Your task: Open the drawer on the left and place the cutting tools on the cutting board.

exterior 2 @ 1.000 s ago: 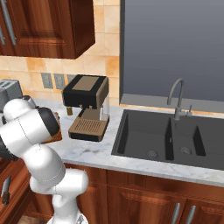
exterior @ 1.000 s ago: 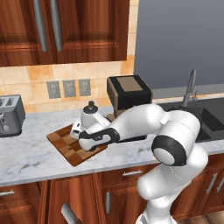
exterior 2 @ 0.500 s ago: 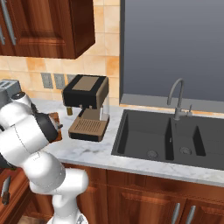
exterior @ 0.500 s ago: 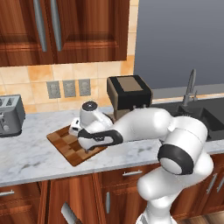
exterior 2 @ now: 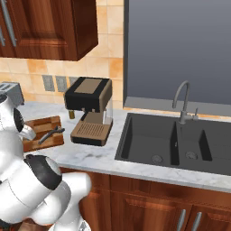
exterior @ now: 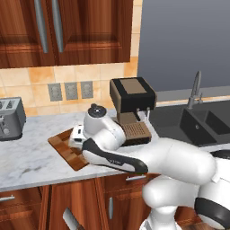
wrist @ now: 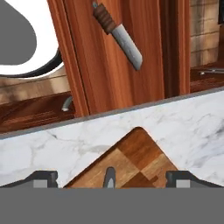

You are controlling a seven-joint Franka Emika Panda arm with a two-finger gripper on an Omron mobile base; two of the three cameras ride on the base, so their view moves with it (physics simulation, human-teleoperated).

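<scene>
Hand view: knife (wrist: 119,37) in open drawer (wrist: 127,57).

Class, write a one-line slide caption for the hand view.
Open gripper above the cutting board, slim grey tool on it, knife in the open drawer beyond.

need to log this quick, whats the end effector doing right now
End effector: open, holding nothing, over the cutting board; slim grey tool lies on the board between its tips.

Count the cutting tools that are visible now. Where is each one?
2. A slim grey tool lies on the cutting board; a knife lies in the open drawer. Others may be hidden deeper in the drawer.
</scene>
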